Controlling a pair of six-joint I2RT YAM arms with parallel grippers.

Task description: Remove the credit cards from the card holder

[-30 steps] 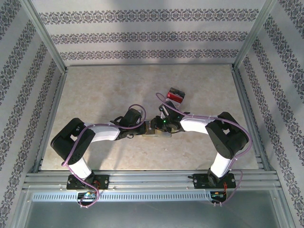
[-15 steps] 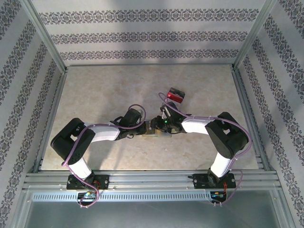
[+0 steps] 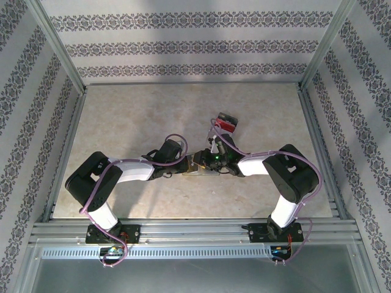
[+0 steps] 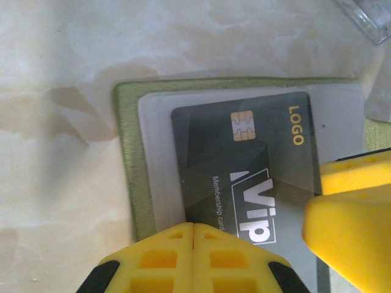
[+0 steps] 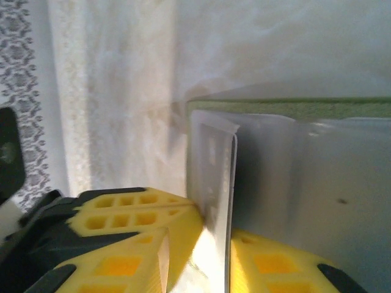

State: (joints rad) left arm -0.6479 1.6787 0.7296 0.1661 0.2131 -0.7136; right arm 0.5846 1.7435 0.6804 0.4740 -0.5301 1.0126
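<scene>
Beige marbled tabletop, faint shadow patches, even diffuse light. Pale wallpaper walls, dark floral bands, at 9, 12, 3 o'clock. Aluminium posts at 11, 1. Slotted rail at 6.

I counted one olive-green card holder. The cards came to three that I could make out: one dark VIP card, one silvery-white card and one red card. I couldn't tell whether the dark patch at the red one's far edge was a fourth. There were two arms, the left arm and the right arm.
</scene>
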